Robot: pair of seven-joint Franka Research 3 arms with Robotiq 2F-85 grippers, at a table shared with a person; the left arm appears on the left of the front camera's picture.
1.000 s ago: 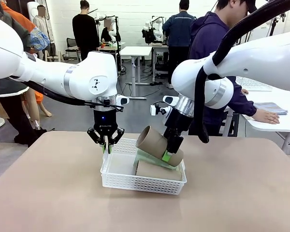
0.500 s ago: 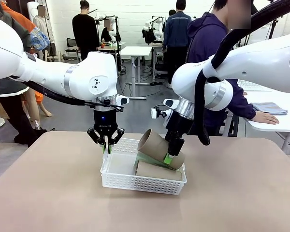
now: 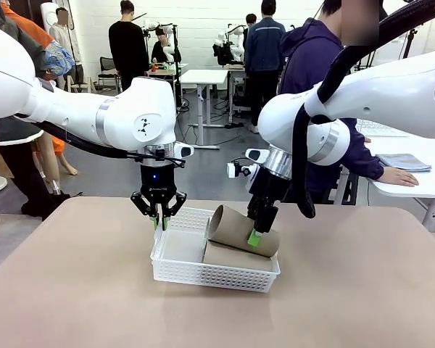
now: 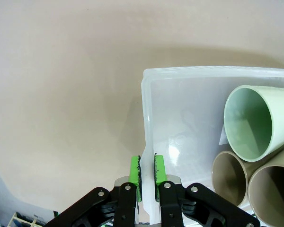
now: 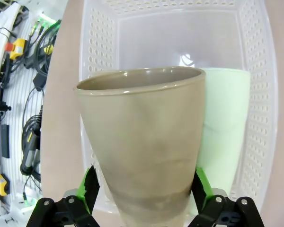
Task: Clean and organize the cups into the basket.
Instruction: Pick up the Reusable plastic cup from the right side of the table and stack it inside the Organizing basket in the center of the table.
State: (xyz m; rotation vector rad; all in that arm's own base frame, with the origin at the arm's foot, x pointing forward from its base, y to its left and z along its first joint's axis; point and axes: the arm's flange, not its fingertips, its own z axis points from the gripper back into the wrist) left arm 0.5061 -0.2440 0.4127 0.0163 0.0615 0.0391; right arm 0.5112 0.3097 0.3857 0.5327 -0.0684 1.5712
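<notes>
My right gripper (image 3: 255, 238) has its fingers open around the narrow base end of a tan cup (image 3: 241, 230), which lies tilted on its side over the cups in the basket (image 3: 175, 271) on the counter (image 3: 72, 290). Below it sit a mint green cup (image 4: 248, 123) and another tan cup (image 3: 235, 257). My left gripper (image 4: 147, 166) pinches the basket's left wall, fingers narrow. The tumbler looks light, rigid and smooth, so I judge it could slip; gripping near the base suits its taper.
</notes>
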